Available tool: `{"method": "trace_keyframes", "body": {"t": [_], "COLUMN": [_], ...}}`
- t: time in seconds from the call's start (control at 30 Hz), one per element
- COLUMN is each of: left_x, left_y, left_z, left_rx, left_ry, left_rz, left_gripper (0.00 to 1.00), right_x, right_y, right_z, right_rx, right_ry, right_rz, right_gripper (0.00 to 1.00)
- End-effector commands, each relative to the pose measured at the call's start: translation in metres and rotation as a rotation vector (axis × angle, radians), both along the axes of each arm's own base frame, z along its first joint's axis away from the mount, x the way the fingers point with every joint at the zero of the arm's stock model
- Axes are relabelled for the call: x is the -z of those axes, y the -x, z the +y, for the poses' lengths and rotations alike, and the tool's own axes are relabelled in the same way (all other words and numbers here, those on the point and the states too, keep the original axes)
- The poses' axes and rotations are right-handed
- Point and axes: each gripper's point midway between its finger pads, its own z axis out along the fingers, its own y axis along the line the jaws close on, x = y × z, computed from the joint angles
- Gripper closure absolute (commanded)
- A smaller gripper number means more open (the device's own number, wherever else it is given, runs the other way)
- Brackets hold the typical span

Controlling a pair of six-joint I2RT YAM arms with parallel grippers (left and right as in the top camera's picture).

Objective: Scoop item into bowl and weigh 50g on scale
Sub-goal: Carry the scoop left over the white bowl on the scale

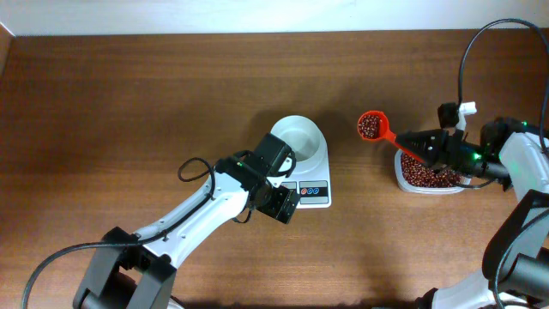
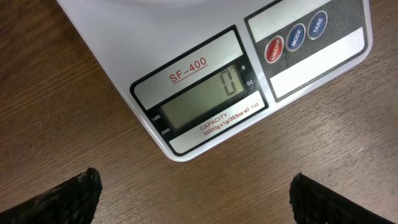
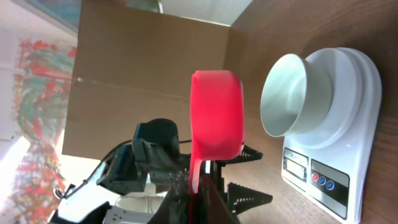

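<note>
The white bowl [image 1: 298,137] stands on the white scale [image 1: 314,190]; its inside looks bare. In the left wrist view the scale's display [image 2: 211,93] reads 0. My left gripper [image 1: 283,206] is open and empty over the wood just in front of the scale, fingers wide apart [image 2: 196,186]. My right gripper [image 1: 426,144] is shut on the handle of a red scoop [image 1: 374,127] filled with red-brown beans [image 1: 369,125], held in the air to the right of the bowl. The right wrist view shows the scoop [image 3: 214,118] from the side, with the bowl [image 3: 289,93] and scale [image 3: 336,155] beyond it.
A clear plastic container [image 1: 402,178] holding a heap of beans [image 1: 425,176] sits at the right, under my right arm. My left arm [image 1: 197,215] stretches across the front of the table. A black cable [image 1: 467,51] loops above the right arm.
</note>
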Motion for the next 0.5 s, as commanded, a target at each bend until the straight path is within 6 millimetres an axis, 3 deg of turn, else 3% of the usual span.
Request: {"method": "trace_keyframes", "body": {"t": [0.0, 0.47], "left_x": [-0.005, -0.005], "left_y": [0.003, 0.003], "left_z": [-0.003, -0.003], "left_rx": [0.021, 0.021], "left_ry": [0.019, 0.019], "left_rz": [-0.008, -0.008], "left_gripper": [0.01, 0.01], "right_x": [-0.007, -0.001], "right_y": [-0.009, -0.037], "right_z": [0.009, 0.044], "right_rx": [-0.026, -0.131], "right_ry": [-0.031, -0.003], "right_rz": [-0.01, 0.044], "right_gripper": [0.96, 0.96]}}
